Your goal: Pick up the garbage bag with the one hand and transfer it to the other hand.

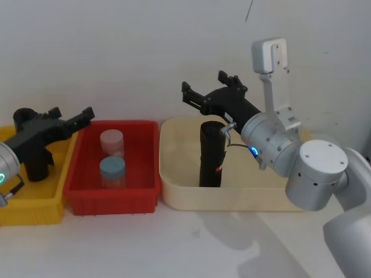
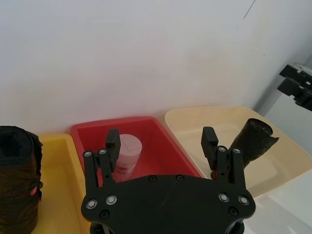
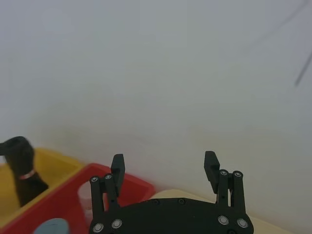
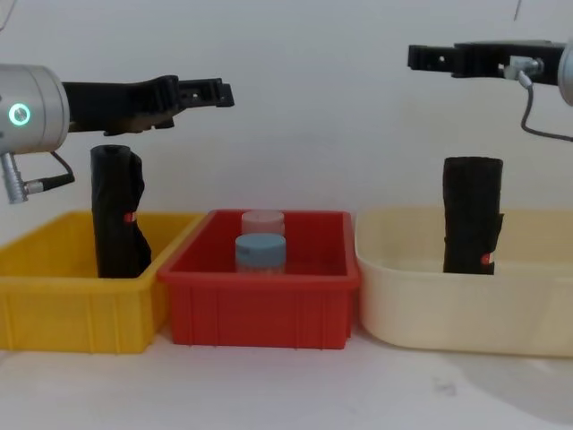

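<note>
1. The bag stands upright in the yellow bin, just left of the red bin. Its top half rises above the bin wall, and a small red mark sits at mid-height.
2. A second roll just like it stands in the cream bin, just right of the red bin.
3. The bag looks light and soft, being rolled glossy film. It will likely give under a squeeze and slide on smooth pads. It is tall for its foot, so a sideways nudge may tip it.
4. The best hold is probably across the roll on the part above the bin wall, with firm but not crushing pressure. That leaves one end free for the receiving gripper.
5. The left gripper, the one with the green ring, hangs left of the red bin, above the bag and clear of it. Its fingers are spread and hold nothing.
6. The right gripper, the one with the blue ring, hangs high to the right of the red bin, over the cream bin. It is likewise spread and holds nothing.
7. The red bin holds two jars, a blue-lidded jar in front and a pink-lidded jar close behind it. Neither is part of this job.
</note>
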Robot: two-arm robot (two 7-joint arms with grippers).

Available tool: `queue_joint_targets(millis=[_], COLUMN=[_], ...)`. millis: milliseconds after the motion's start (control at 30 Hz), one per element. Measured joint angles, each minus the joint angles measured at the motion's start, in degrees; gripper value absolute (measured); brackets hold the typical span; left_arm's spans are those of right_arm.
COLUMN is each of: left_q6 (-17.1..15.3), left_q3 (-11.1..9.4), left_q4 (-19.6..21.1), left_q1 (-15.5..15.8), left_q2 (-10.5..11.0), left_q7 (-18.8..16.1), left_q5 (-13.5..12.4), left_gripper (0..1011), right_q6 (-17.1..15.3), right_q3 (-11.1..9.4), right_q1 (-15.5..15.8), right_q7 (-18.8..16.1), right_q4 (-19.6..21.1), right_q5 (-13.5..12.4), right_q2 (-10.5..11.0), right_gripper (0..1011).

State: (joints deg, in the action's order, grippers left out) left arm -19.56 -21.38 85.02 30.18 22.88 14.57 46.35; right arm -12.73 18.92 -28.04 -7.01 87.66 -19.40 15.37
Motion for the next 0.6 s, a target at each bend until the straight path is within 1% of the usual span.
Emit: queue_joint_targets(millis=[133,367,467,567,600], left_q6=[0.0,0.0,0.0,0.0,0.0], left_q3=[0.0,0.1,0.1,0.1,0.1], left_q4=[0.0,0.1,0.1,0.1,0.1], left_q1=[-0.1,-0.1,-0.1,-0.2,-0.2], left_q2=[0.0,0.1,0.1,0.1,0.1], left_q7=[-0.2,-0.3,-0.4,-0.4,-0.4], left_q5=[0.0,0.0,-0.1,0.0,-0.1], left_gripper=[1002,1001,1002,1001,1002], right_q6=[-0.8,-4.0,-6.4,-8.0,-9.1], right_q3=[0.5,2.0,3.4,4.2,5.0], right_q1=[0.2,0.8,0.9,0.8,0.8], right_q7=[-1.8,-4.9,-5.9,-6.4,-6.6], right_q4=[1.2,3.3,4.1,4.4,4.6], right_q5=[-0.6,-1.7,-1.9,-1.9,-1.8], right_q2=[0.4,0.9,1.0,1.0,1.0], right_gripper=[1001,1001,1001,1001,1001])
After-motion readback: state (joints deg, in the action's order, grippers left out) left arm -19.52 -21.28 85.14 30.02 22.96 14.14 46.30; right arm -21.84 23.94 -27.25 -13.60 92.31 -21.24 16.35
